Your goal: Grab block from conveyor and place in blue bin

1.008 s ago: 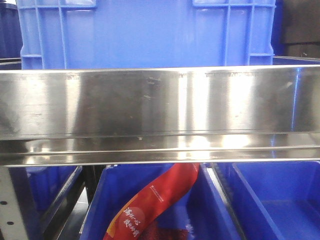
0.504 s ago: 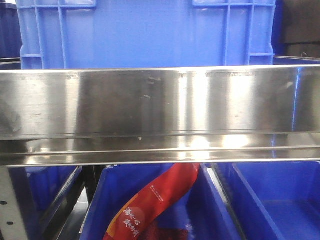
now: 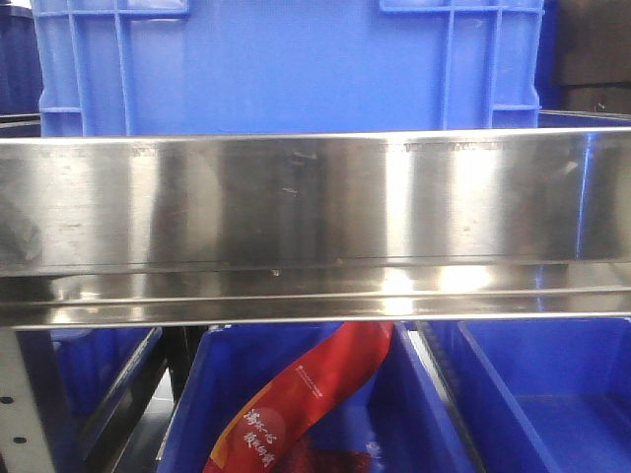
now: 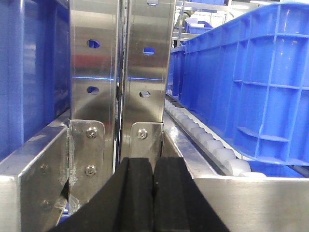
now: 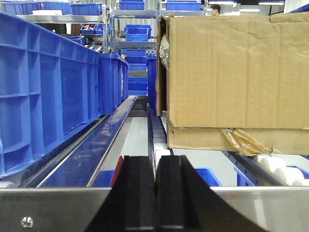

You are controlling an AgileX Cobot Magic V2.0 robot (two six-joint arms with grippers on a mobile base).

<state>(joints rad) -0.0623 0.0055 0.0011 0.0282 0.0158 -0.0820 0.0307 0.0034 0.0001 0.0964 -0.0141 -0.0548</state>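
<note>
While I look straight ahead, a big shiny steel rail (image 3: 315, 227) runs all the way across in front of me. Behind it stands a tall blue bin (image 3: 291, 64). Under the rail sit more blue bins (image 3: 532, 394), and one of them holds a red bag (image 3: 306, 394) with writing on it.

My left hand (image 4: 153, 193) is pressed together, its two black fingers (image 4: 133, 198) touching with nothing between them. It sits low in front of a steel post (image 4: 120, 67) with round holes and bolts. To the side of it, a blue crate (image 4: 251, 82) rests on a row of white rollers (image 4: 207, 142).

My right hand (image 5: 155, 198) is pressed together too, and it holds nothing. Past it I see a long blue crate (image 5: 48, 92) on one side and a brown cardboard box (image 5: 231, 77) on rollers (image 5: 277, 169) on the other, with a steel track (image 5: 106, 135) between them.

I cannot see any block or the dark belt in any view.
</note>
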